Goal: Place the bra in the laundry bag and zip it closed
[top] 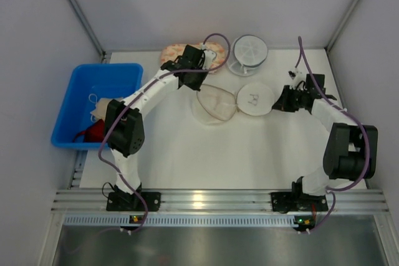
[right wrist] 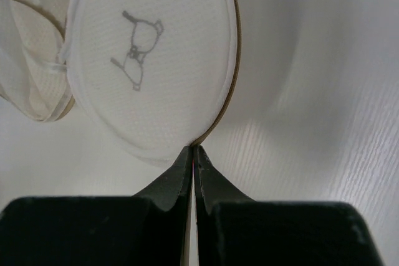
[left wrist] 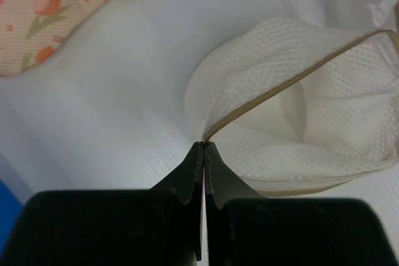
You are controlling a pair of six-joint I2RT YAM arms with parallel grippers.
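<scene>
Mesh laundry bag point(top: 218, 107) is lying open on the white table point(top: 206, 154), its two domes sitting side by side and joined in the middle. We are seeing the left gripper point(left wrist: 204, 146) pressing its jaws fully together on the tan trim point(left wrist: 280, 85) of the left dome, right at the far point of the rim. We are seeing the right gripper point(right wrist: 193, 149) holding its jaws flat together too, tips meeting the edge of the right dome, the one carrying the dark mark point(right wrist: 138, 51). The rim is looking nipped between them, though the contact is too tight for us to be sure. The bra point(top: 98, 109) is sitting well apart from the bag, in the blue bin point(top: 128, 70) at the left, beside the red cloth point(top: 93, 132) and partly hidden by the left arm. Behind the bag, the floral pouch point(top: 177, 49) is lying partly covered by the left arm in the top view. The white ribbed container point(top: 249, 51) is standing just beyond the right dome.
</scene>
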